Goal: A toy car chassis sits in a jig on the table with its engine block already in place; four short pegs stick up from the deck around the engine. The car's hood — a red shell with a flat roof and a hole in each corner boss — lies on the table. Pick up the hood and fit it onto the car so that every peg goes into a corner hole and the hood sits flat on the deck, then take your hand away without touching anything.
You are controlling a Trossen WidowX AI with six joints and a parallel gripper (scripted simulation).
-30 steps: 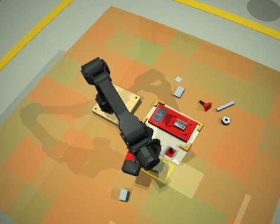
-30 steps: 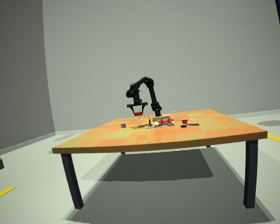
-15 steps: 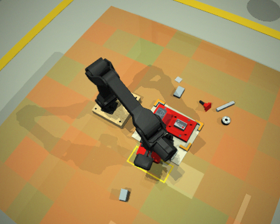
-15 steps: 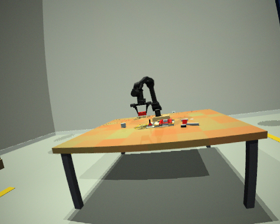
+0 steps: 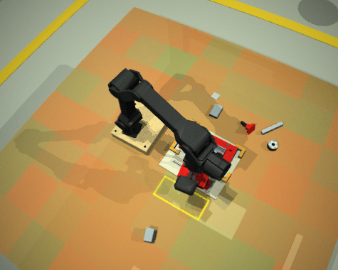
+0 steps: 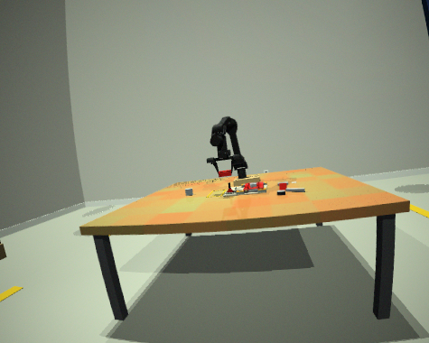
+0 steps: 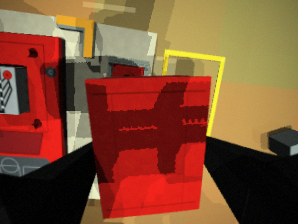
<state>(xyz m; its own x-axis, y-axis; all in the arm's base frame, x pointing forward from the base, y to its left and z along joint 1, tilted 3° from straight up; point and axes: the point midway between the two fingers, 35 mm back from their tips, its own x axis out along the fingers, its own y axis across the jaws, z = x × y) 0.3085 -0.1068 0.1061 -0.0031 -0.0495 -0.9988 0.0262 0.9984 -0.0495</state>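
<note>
The red hood [image 5: 183,171] [image 6: 225,173] [image 7: 150,190] is held in the air, flat roof towards the wrist camera. My gripper [image 6: 225,172] [image 7: 149,144] is shut on its two sides. In the top view the arm covers most of the hood. The red chassis [image 5: 231,153] [image 6: 255,188] [image 7: 56,107] sits in the jig [image 5: 168,161] [image 7: 145,45] with the grey engine block [image 5: 220,149] [image 7: 17,90] in place. In the wrist view the chassis is left of the hood; two dark pegs show beside the engine. The other pegs and the hood's corner holes are not visible.
A small red part [image 7: 127,69] stands on the jig beyond the hood. A yellow outline [image 5: 176,207] [image 7: 195,54] borders the jig. Around lie a grey block [image 5: 149,235] [image 6: 189,191] [image 7: 285,142], another block [image 5: 216,111], a red-and-black part [image 5: 250,128], a bar [image 5: 272,128] and a wheel [image 5: 269,145].
</note>
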